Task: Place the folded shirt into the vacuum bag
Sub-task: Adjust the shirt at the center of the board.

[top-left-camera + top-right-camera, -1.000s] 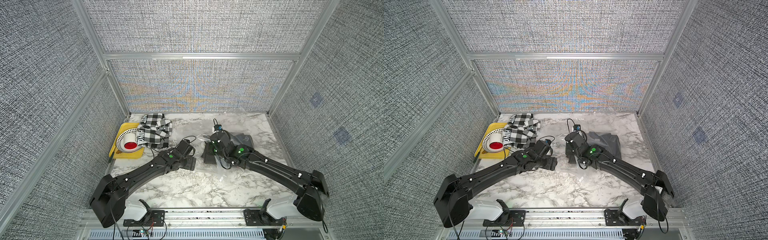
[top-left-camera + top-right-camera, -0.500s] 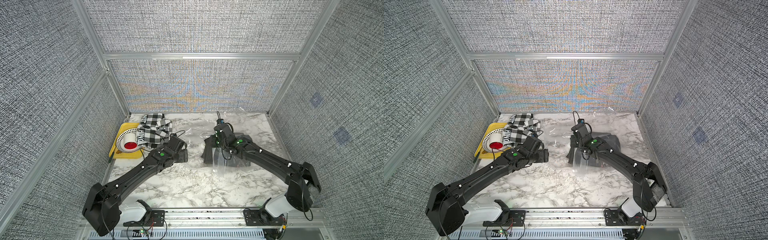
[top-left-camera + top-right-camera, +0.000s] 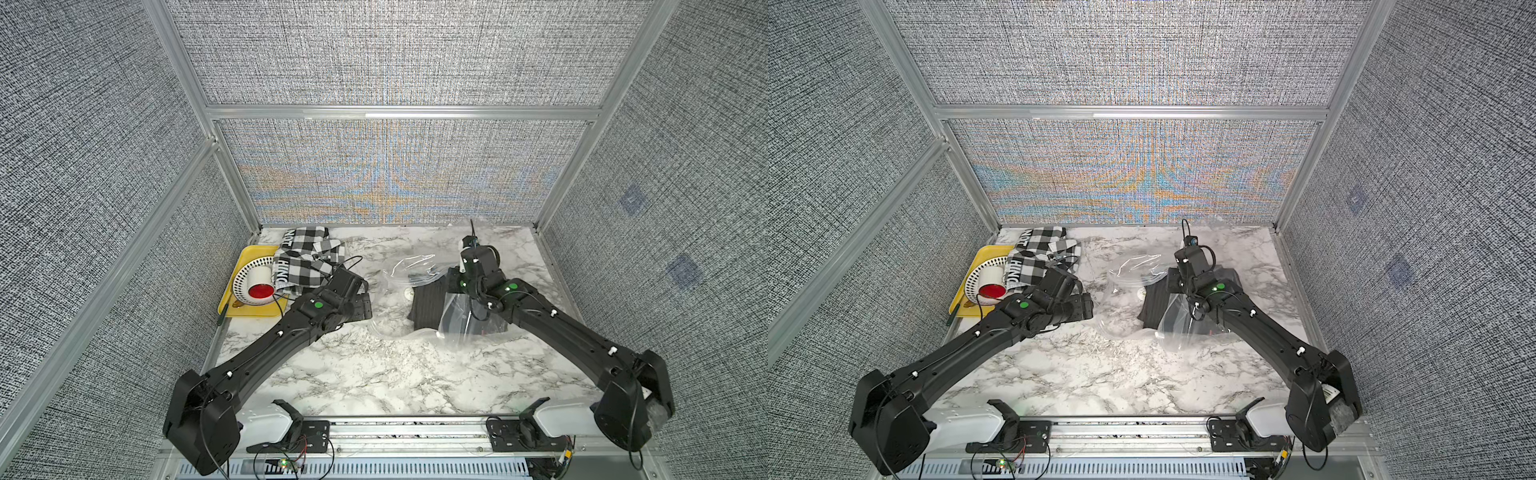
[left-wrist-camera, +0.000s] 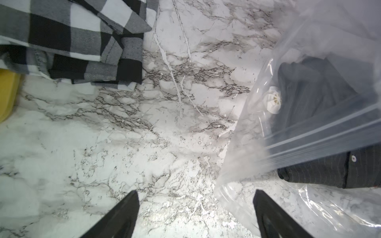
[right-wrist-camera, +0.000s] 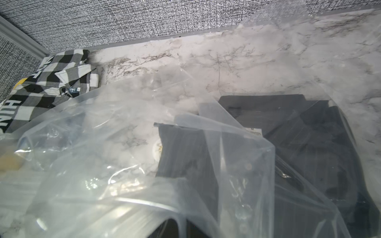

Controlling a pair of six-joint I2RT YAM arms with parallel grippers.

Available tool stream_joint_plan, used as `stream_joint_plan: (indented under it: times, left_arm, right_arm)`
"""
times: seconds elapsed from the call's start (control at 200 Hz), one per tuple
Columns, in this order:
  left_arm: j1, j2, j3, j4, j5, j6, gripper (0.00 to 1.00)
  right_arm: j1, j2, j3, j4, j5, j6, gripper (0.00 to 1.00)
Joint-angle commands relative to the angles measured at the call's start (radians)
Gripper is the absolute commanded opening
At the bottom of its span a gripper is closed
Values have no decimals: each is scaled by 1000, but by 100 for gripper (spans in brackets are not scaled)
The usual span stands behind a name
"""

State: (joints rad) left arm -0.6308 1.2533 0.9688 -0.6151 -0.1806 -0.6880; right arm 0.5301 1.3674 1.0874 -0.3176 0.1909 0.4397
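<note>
A marble table inside grey fabric walls, with two black robot arms reaching in from the near edge. Right of centre lies a clear, crinkled bag, its round white valve facing up. A folded dark shirt rests at the bag's mouth. Part of it is seen through the plastic and part lies bare past the zip strip, so how far inside it sits cannot be told. The right gripper is raised above the shirt with its fingers pressed together, pinching the bag's film, which hangs from it like a tent. The left gripper is spread wide and holds nothing, raised over bare marble just left of the bag. At far left, a rumpled checked shirt drapes over a yellow tray that carries a plate and a cup.
</note>
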Motion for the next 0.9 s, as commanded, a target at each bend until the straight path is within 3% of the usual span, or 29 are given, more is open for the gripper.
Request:
stream_joint_plan:
  times: [0.0,0.225,0.375,0.616,0.896]
  left_arm:
    - [22,-33,-8,-59,-49,-29,90]
    - [167,-78,4,-96,-32,-16,94]
    - [297,-58,30,-79,56,-18,95]
    - [488,30,70,-4,150,-29,100]
    - [613,241,120,80,218,-32,100]
  right_arm:
    - [1,-10,-7,27,-53,-24,0]
    - [26,10,9,54,-120,-41,0]
    - [54,15,17,58,-132,-32,0]
    - [54,29,46,-7,-129,-72,0]
    - [47,34,13,31,-128,-94,0]
